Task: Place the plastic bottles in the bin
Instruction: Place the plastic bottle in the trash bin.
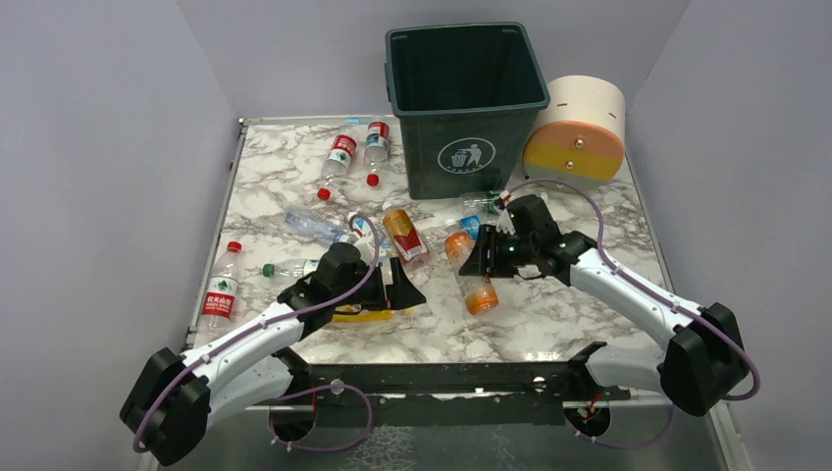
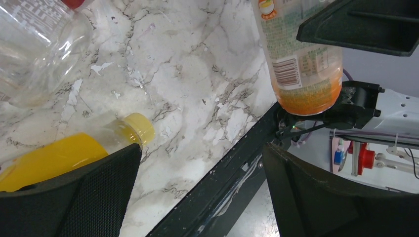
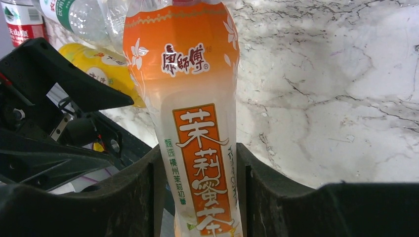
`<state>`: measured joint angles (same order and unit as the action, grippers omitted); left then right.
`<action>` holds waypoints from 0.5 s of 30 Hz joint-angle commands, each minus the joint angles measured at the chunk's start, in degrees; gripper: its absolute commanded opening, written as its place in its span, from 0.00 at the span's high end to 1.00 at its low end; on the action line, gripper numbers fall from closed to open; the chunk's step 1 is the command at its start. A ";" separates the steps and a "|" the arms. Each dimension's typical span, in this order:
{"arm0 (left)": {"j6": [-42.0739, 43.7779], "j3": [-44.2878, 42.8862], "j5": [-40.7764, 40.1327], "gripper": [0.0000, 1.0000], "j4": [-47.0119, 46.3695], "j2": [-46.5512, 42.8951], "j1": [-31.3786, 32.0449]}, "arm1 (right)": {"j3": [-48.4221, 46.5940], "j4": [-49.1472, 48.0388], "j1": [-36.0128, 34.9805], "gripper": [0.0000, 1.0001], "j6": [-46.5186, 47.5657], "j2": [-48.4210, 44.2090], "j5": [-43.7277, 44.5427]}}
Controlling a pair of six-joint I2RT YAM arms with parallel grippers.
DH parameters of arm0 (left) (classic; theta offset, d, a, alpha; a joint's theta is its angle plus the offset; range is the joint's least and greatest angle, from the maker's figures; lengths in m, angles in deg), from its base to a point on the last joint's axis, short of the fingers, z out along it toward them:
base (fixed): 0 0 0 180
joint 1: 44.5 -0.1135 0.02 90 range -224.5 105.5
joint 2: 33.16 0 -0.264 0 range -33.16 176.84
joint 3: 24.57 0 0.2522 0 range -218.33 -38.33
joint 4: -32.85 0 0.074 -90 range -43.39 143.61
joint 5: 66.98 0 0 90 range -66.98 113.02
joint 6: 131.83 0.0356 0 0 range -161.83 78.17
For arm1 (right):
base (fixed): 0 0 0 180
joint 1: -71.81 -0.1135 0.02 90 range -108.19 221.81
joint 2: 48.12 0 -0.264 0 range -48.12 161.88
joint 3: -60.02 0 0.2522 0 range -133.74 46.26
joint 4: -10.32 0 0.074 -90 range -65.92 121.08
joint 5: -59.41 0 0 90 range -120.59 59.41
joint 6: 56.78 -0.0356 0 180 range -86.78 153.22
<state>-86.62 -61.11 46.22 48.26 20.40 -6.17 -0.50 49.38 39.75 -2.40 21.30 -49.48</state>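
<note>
Left tool [image 1: 400,290]: we saw its jaws spread wide with nothing between them, low over the near part of the desk [image 1: 569,314].
Yellow bottle [image 1: 355,314]: it lay on its side close to the desk's near edge. In the left wrist view it sat alongside one finger [image 2: 89,197], with its cap poking past it.
Right tool [image 1: 481,263]: it was clamped around the orange tea bottle [image 1: 474,280], a finger pressed to each side of the label.
Orange tea bottle, position: it was right of the left tool and tilted, base toward us. We could not tell whether it touched the desk or hung clear.
Red-and-gold bottle [image 1: 404,235]: it lay on its side mid-desk, between the two tools and a little beyond them.
Green-capped bottle [image 1: 285,268]: clear, it lay left of the left arm.
Red-labelled bottle [image 1: 221,289]: clear with a red cap, it lay near the left edge.
Far pair [image 1: 341,154]: we noted two red-labelled bottles lying side by side, left of the bin.
Bin [image 1: 461,147]: dark green and upright at the far middle of the desk, with no bottle visible inside.
Cylinder [image 1: 579,132]: cream and orange, it lay on its side just right of the bin.
</note>
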 commanded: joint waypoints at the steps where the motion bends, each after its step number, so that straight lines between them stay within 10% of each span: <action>1: -0.88 -0.71 1.60 0.01 -6.24 2.60 0.08 | -2.82 -2.84 -1.54 0.51 -0.12 1.08 1.45; 15: 0.48 -9.25 -0.11 0.01 -8.64 9.17 0.08 | -10.94 -0.49 -3.88 0.51 2.48 -0.19 -1.91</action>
<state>-86.99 -66.38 46.20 42.25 27.44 -6.17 -8.98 49.03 36.59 -1.70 22.88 -49.42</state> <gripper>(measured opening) 0.991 0.505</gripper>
